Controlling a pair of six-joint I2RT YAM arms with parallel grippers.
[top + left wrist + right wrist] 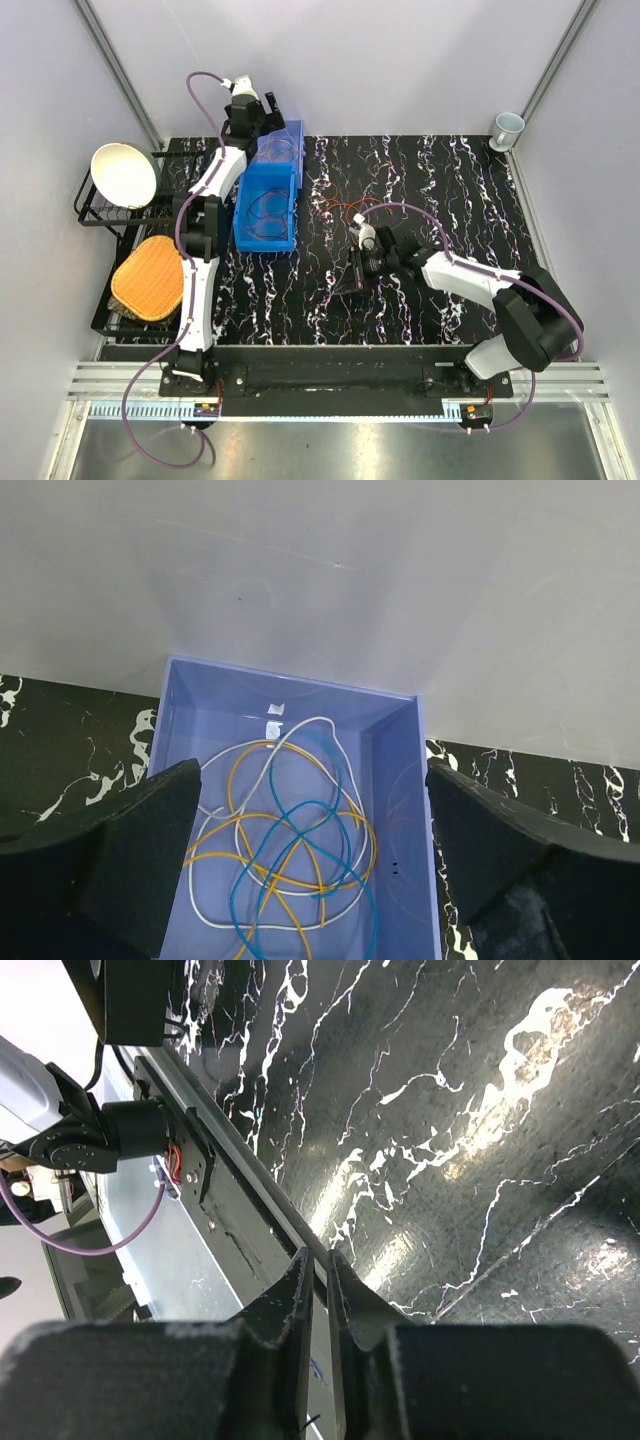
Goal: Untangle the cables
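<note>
Thin cables (290, 840) in white, yellow and blue lie in overlapping loops on the floor of a blue bin (400, 810). My left gripper (310, 850) hangs open above them, its black fingers (130, 860) wide apart and holding nothing. From above, the left gripper (268, 112) is over the far blue bin (292, 135). More cables (262, 215) lie in the near bin. A red and orange bunch of cables (345, 208) lies on the table. My right gripper (356, 274) is just in front of it, jaws nearly together (318, 1265). A thin dark strand shows low between them.
A black dish rack (95, 215) at the left holds a white bowl (125, 175) and an orange woven mat (148, 278). A cup (508, 127) stands at the far right corner. The table's near metal rail (240, 1200) runs well in front of the right gripper.
</note>
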